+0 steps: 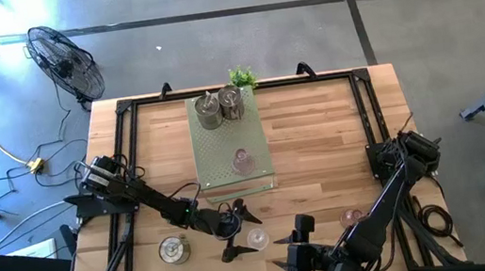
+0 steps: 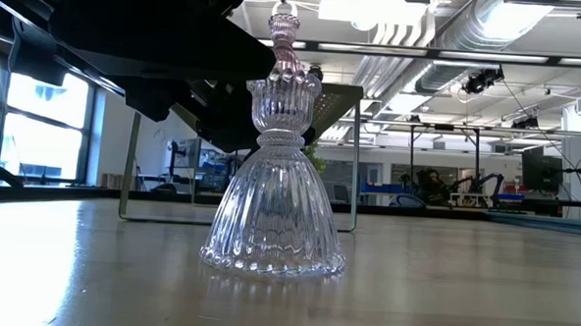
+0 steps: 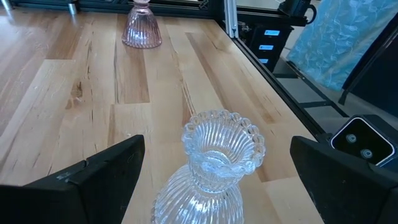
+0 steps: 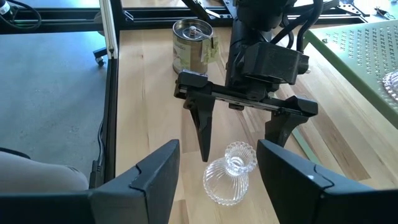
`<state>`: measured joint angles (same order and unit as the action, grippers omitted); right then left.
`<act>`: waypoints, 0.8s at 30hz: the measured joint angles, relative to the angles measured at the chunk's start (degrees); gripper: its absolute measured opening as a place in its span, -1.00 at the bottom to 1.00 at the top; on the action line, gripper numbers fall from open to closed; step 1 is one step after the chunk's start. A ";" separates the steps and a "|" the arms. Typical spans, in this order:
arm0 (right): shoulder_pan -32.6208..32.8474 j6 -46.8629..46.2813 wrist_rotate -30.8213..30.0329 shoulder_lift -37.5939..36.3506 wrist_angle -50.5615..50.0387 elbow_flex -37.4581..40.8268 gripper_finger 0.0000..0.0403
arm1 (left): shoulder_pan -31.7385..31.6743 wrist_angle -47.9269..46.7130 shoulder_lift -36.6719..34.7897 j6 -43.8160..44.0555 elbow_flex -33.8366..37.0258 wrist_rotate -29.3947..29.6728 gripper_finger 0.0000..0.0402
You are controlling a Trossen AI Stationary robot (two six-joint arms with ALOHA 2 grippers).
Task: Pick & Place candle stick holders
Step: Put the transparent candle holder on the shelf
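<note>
A clear ribbed glass holder (image 1: 257,239) stands upright on its flared base near the table's near edge; it also shows in the low view (image 2: 274,202). My left gripper (image 1: 242,232) is open with one finger on either side of it (image 3: 214,165), touching nothing. My right gripper (image 1: 287,251) is open and empty just to the right of it, pointing at it (image 4: 230,180). Two metal holders (image 1: 219,106) and a pink glass holder (image 1: 242,161) stand on the green board (image 1: 225,143). Another metal holder (image 1: 174,250) and another pink holder (image 1: 351,218) stand on the table.
A small green plant (image 1: 242,77) stands at the board's far end. Black rails (image 1: 127,161) run along the table's left, right and far sides. Bare wood lies between the board and the right rail. A fan (image 1: 66,60) stands on the floor beyond the table.
</note>
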<state>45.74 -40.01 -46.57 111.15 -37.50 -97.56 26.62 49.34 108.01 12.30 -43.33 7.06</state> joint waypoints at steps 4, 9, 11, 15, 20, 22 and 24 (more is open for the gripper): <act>0.00 0.00 0.00 0.00 0.00 0.00 0.04 | -0.01 -0.27 0.00 0.02 0.00 0.76 0.97; 0.00 0.00 0.00 0.00 0.00 0.00 0.04 | -0.01 0.24 0.80 0.19 -0.09 1.26 0.96; 0.00 0.00 -0.04 0.00 -0.04 0.00 0.04 | 0.00 -1.04 0.89 0.21 -0.59 1.00 0.96; 0.00 0.00 -0.22 0.00 -0.07 0.00 0.04 | -0.01 -3.77 0.90 -0.19 -2.30 0.78 0.96; 0.00 0.00 -0.06 0.00 -0.07 0.00 0.04 | 0.02 -4.86 0.90 -0.31 -3.04 0.12 0.96; 0.00 0.00 -0.04 0.00 -0.07 0.00 0.03 | 0.02 -5.01 0.90 -0.42 -3.04 0.20 0.96; 0.00 0.00 -0.04 0.00 -0.07 0.00 0.03 | 0.02 -4.92 0.90 -0.42 -3.04 0.65 0.96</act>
<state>45.74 -40.01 -46.60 111.15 -37.56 -97.56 26.63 44.42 108.90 11.88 -46.37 7.70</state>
